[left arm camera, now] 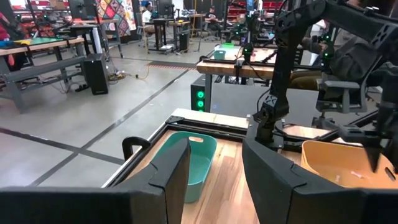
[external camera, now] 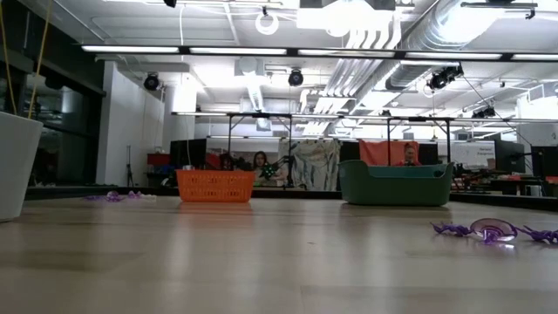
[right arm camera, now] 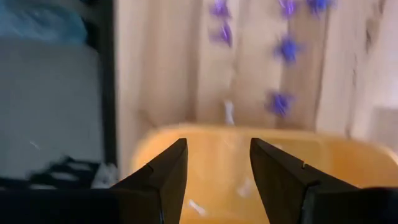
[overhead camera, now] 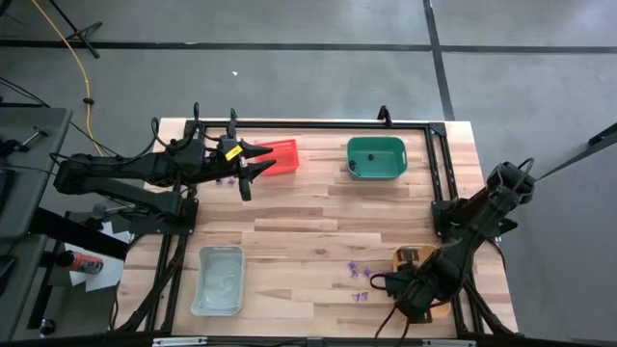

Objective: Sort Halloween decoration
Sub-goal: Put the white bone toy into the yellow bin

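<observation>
Right end effector (right arm camera: 214,168) open, empty, above orange bin (right arm camera: 261,162); tiny spiky purple trinkets (right arm camera: 281,102) on wood beyond.

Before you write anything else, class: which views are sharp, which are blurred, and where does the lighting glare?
High view: evenly lit and sharp, purple trinkets small. Low view: ceiling lights glare, the near table soft, the green bin clearer. Right wrist view: smeared throughout, the orange bin and purple trinkets blurred. Left wrist view: background crisp, near fingers slightly soft.
</observation>
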`<state>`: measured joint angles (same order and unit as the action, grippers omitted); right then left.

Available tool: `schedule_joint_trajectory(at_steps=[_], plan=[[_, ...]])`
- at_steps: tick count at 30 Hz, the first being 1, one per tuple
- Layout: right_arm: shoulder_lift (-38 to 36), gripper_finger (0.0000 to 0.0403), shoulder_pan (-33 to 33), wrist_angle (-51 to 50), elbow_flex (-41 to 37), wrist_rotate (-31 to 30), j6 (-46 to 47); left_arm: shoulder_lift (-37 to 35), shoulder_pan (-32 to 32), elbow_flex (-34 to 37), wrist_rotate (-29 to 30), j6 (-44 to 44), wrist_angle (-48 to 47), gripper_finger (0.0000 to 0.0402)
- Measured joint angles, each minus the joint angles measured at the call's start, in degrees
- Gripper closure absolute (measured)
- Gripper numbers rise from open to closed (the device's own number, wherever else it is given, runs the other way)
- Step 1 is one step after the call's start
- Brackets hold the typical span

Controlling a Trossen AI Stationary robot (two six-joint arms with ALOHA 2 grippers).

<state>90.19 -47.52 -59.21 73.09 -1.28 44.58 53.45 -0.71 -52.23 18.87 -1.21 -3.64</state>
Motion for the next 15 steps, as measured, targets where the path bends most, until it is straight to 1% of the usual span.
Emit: schedule_joint_trajectory(at_steps=[3,5,10,12,15], plan=[[0.39,0.0233,1.87,4.26,0.44,0.35,-0.02,0.00,0.00,0.00,0.00,0.98,0.00,0.0265],[1.41,0.0233,3.28,5.67,0.45,1.76,-0.07,0.00,0.00,0.00,-0.02,1.44,0.00,0.0265],[5.53,0.0233,6.92,8.52,0.48,9.41,-5.03,0.00,0.00,0.00,-0.02,1.47,-0.05,0.0265],[7.51,0.0233,7.79,7.63,1.45,10.77,-7.11,0.00,0.00,0.00,-0.02,1.47,-0.37,0.0265],[9.62,0.0233,8.26,4.92,3.01,10.82,-11.02,-0.02,0.00,0.00,-0.02,1.47,-1.48,0.0265]])
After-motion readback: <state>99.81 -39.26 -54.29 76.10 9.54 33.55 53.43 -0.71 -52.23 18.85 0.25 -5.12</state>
